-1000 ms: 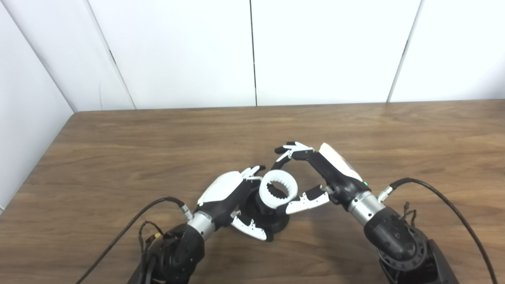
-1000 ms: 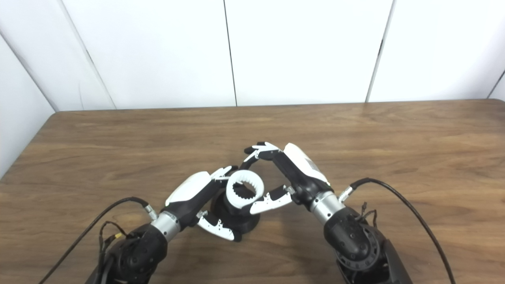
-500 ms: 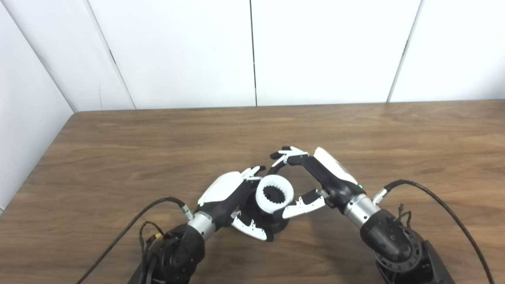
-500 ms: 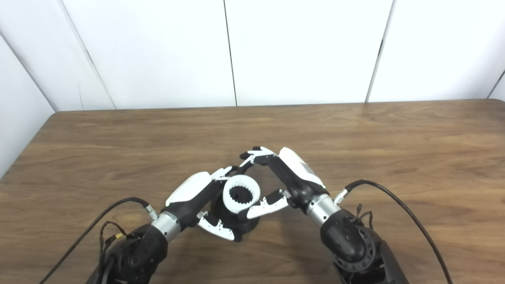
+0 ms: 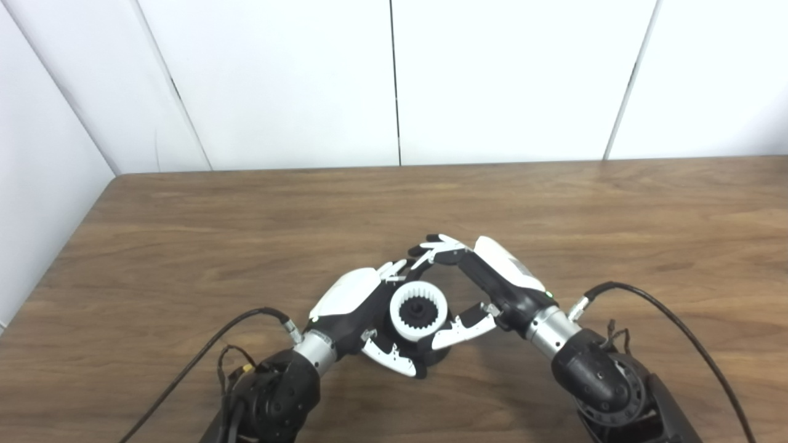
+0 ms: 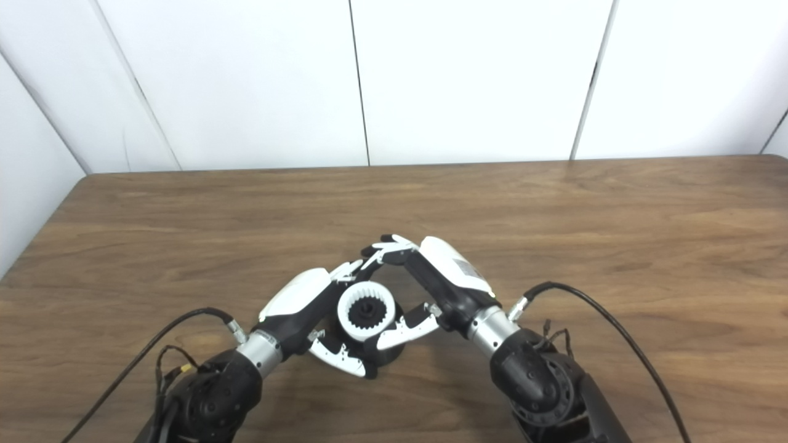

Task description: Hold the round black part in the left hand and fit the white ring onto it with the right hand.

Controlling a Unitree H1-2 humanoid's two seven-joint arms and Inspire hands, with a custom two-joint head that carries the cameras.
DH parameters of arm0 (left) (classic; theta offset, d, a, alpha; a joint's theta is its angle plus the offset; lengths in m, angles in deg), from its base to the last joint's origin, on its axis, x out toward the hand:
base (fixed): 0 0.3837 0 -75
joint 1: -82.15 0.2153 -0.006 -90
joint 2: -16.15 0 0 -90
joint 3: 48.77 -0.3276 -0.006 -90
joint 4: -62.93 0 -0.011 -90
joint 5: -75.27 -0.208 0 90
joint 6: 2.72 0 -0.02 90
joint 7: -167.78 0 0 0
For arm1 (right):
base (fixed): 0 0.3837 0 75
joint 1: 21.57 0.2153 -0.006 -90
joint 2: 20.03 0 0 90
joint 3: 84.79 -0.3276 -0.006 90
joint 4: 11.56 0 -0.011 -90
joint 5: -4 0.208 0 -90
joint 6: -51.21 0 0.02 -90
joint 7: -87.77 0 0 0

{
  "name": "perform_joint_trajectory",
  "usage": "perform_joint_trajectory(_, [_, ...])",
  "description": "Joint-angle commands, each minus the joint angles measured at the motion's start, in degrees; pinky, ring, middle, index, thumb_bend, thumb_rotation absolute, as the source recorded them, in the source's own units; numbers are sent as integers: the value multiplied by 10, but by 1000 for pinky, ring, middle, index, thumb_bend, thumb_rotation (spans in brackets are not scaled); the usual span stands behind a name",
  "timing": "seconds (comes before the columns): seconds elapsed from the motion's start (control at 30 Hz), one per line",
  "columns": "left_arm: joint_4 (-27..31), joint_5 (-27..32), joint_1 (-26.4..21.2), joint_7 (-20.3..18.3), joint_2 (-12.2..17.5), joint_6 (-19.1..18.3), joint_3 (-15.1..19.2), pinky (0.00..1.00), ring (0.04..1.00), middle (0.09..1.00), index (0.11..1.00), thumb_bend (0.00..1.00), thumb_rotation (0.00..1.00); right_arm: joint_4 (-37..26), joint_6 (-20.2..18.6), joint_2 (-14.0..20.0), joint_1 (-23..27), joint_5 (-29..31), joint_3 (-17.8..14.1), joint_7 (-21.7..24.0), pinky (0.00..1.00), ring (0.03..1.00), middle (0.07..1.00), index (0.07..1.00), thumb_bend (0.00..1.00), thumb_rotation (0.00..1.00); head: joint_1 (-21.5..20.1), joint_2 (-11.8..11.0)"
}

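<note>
On the brown wooden table [image 5: 184, 234], the round black plastic part [image 5: 431, 352] is gripped by the left hand [image 5: 357, 301], while the toothed white plastic ring [image 5: 418, 311] is held over it by the right hand [image 5: 486, 283].

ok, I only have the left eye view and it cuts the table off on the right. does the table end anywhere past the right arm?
Observer: Yes. The right eye view shows the table's far right corner at the picture's right edge, well beyond the right hand.
Operator: and the wall behind that corner?
Observer: A dark seam runs up and to the right from that corner. It looks like a side wall meeting the back wall there.
</note>
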Motion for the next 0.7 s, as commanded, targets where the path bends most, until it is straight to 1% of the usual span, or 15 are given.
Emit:
perform_joint_trajectory(0.0, [11, 6, -17, -12, -2, 1, -4, 896, 1000, 996, 691, 828, 198, 0, 14, 0, 13, -4, 5, 9, 854, 937, 830, 488, 523, 161, 1, 0])
perform_joint_trajectory(0.17, [16, -2, -18, -15, -4, -3, -7, 892, 1000, 995, 702, 828, 191, 1, 16, 3, 14, -5, 6, 11, 851, 937, 829, 488, 523, 161, 3, 4])
perform_joint_trajectory(0.33, [14, -10, -16, -12, -5, 5, -12, 864, 1000, 993, 682, 832, 199, 2, 15, 5, 17, 2, 1, 13, 849, 939, 830, 488, 523, 161, 2, 5])
perform_joint_trajectory(0.43, [16, -10, -14, -12, -7, 5, -11, 878, 1000, 991, 697, 843, 177, 4, 14, 4, 18, 7, -1, 13, 849, 941, 830, 488, 523, 160, 3, 4])
perform_joint_trajectory(0.67, [21, -9, -10, -17, -6, 3, -9, 872, 1000, 996, 704, 842, 175, 3, 4, 1, 19, 19, -11, 12, 844, 941, 832, 488, 523, 160, 3, 4])
